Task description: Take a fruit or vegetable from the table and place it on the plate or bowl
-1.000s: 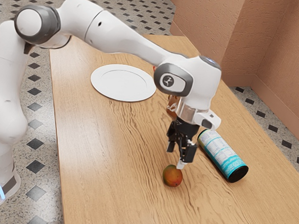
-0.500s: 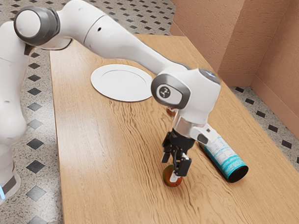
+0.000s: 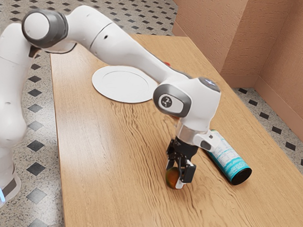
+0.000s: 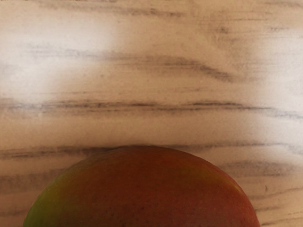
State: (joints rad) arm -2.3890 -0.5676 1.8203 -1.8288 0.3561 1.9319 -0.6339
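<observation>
A red and green mango point(image 3: 172, 181) lies on the wooden table point(image 3: 103, 145) near its front edge. My gripper point(image 3: 177, 176) has come straight down over it and stands open, one black finger on each side of the fruit, which partly hides it. In the wrist view the mango point(image 4: 142, 189) bulges large just under my hand, with bare wood grain beyond it. The white plate point(image 3: 124, 83) sits flat at the far end of the table, well away from the gripper and behind the arm.
A blue and white can point(image 3: 225, 156) with a dark end lies on its side just to the exterior view's right of the gripper. Tan walls stand beyond the table's far right corner. Tiled floor surrounds the table.
My hand has dropped and shifted slightly toward the exterior view's left, from above and beside the mango to straddling it. The mango, can and plate have stayed put.
</observation>
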